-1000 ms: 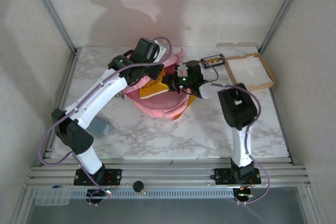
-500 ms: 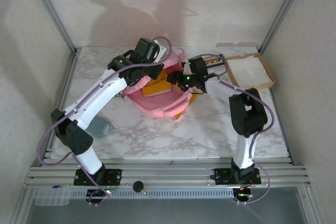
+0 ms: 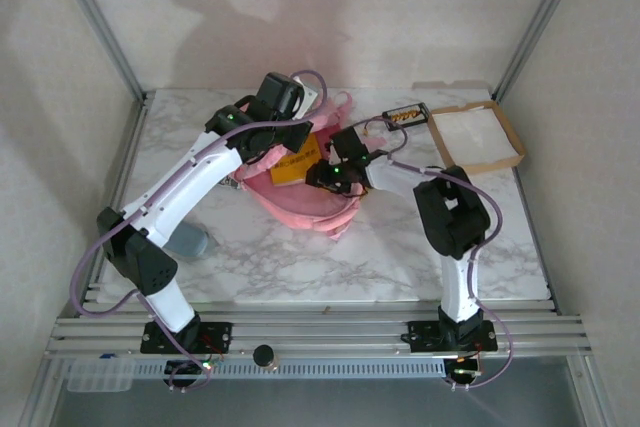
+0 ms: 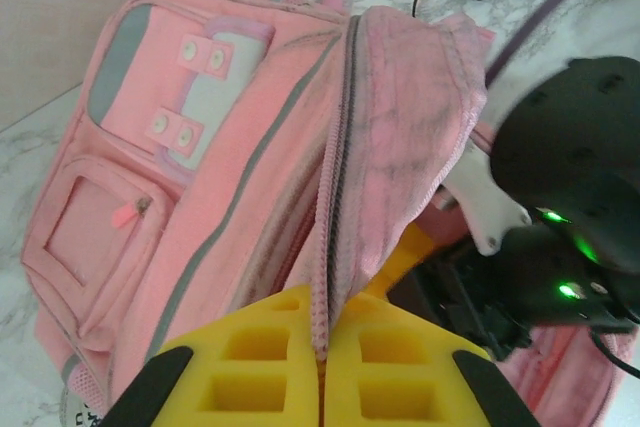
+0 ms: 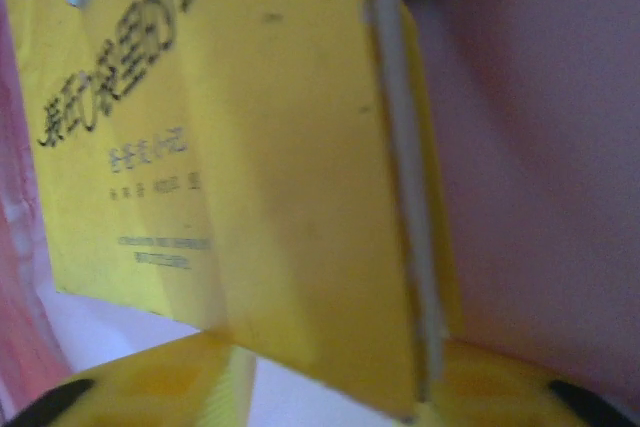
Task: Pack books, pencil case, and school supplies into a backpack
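one puffy pink backpack, yellow books inside

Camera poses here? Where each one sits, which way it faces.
Top external: fixed above and behind, looking down on the table; left arm and right arm show, bases at bottom.
Left wrist: on the left arm, looking down at the backpack, its zipper edge pinched in the left gripper; right arm alongside.
Right wrist: on the right arm, close up on a yellow book against pink fabric; right gripper at the bottom.
Shared: top external and left wrist both show the backpack.
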